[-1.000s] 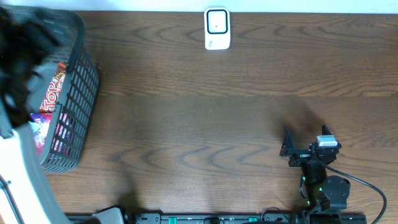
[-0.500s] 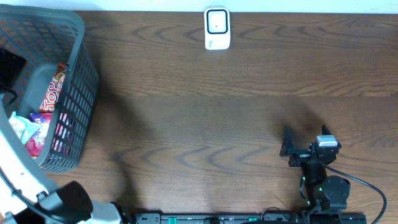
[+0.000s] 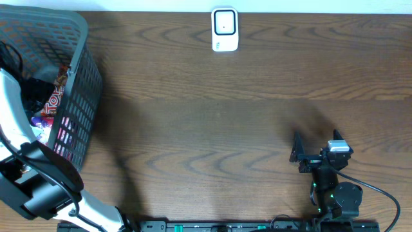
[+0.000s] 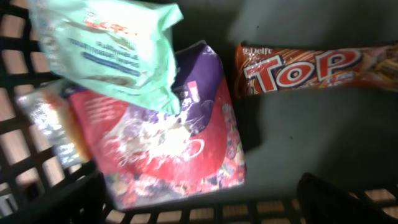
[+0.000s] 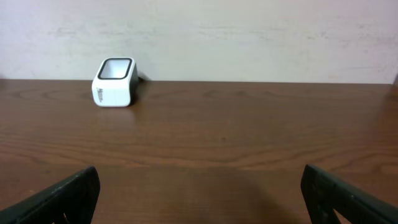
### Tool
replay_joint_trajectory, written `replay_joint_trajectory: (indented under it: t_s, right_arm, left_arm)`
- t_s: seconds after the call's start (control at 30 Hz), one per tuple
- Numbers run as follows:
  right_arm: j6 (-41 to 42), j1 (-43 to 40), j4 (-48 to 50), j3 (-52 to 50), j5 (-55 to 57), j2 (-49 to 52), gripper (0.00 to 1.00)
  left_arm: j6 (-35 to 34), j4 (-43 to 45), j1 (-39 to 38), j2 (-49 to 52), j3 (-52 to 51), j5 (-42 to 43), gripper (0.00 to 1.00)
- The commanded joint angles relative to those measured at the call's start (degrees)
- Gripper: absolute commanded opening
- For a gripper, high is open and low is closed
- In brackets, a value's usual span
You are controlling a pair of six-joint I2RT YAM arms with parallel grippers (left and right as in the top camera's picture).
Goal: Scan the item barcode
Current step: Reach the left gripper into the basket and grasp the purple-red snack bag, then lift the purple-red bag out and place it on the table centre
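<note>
Overhead, left arm extends into basket. Left gripper hangs inside basket, jaws wide, holding nothing. On basket floor below it: Top chocolate bar and green packet overlapping purple-red bag. Scanner stands well right of basket. Right gripper farther right of basket, jaws wide, empty.

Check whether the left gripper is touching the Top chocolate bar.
Apart. Left wrist view: fingertips of the left gripper sit low, bare basket floor between them and the Top chocolate bar.
</note>
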Motion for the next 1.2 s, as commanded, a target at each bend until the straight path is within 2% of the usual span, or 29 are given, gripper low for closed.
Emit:
replay_joint_trajectory:
  t_s: [0.0, 0.2, 0.23, 0.33, 0.4, 0.43, 0.6, 0.8, 0.9, 1.0, 1.17]
  right_arm:
    - [-0.61, 0.46, -0.22, -0.04, -0.20, -0.31, 0.99]
    - [-0.61, 0.44, -0.24, -0.04, -0.20, -0.31, 0.99]
    - [-0.61, 0.46, -0.24, -0.04, -0.20, -0.31, 0.99]
    - [-0.61, 0.46, -0.24, -0.04, -0.20, -0.31, 0.99]
    - [-0.61, 0.46, -0.24, -0.04, -0.20, -0.31, 0.99]
    - [-0.61, 0.46, -0.24, -0.04, -0.20, -0.31, 0.99]
    - [-0.61, 0.46, -0.22, -0.04, -0.20, -0.31, 0.99]
    - [-0.61, 0.46, -0.24, -0.04, -0.20, -0.31, 0.99]
    - [-0.61, 0.46, -0.24, -0.04, -0.20, -0.31, 0.99]
    - [-0.61, 0.46, -0.24, -0.04, -0.20, -0.31, 0.99]
    - [-0.61, 0.46, -0.24, -0.04, -0.20, -0.31, 0.99]
  left_arm:
    - [-1.22, 1.55, 0.02, 3.23, -4.02, -1.09, 0.98]
    - [-1.20, 2.08, -0.13, 9.09, -6.95, -0.92, 0.99]
    - [-1.18, 2.08, -0.15, 10.23, -7.26, -0.92, 0.97]
    - [-1.16, 2.01, -0.17, 13.03, -7.61, -0.92, 0.56]
    - [-1.16, 1.79, -0.17, 13.57, -7.61, -0.92, 0.19]
    - [-1.16, 1.62, -0.17, 13.53, -7.58, -0.90, 0.09]
    - [-1.18, -2.82, -0.15, 12.04, -5.57, -0.42, 0.08]
    - [1.62, -4.48, 0.31, 3.56, 6.23, 17.53, 0.07]
    - [1.07, 0.04, 0.31, -4.00, 10.10, 22.99, 0.07]
    - [0.37, 7.26, 0.31, -13.86, 10.80, 22.91, 0.07]
    - [-1.75, 12.92, -0.48, -23.63, 10.80, 24.17, 0.07]
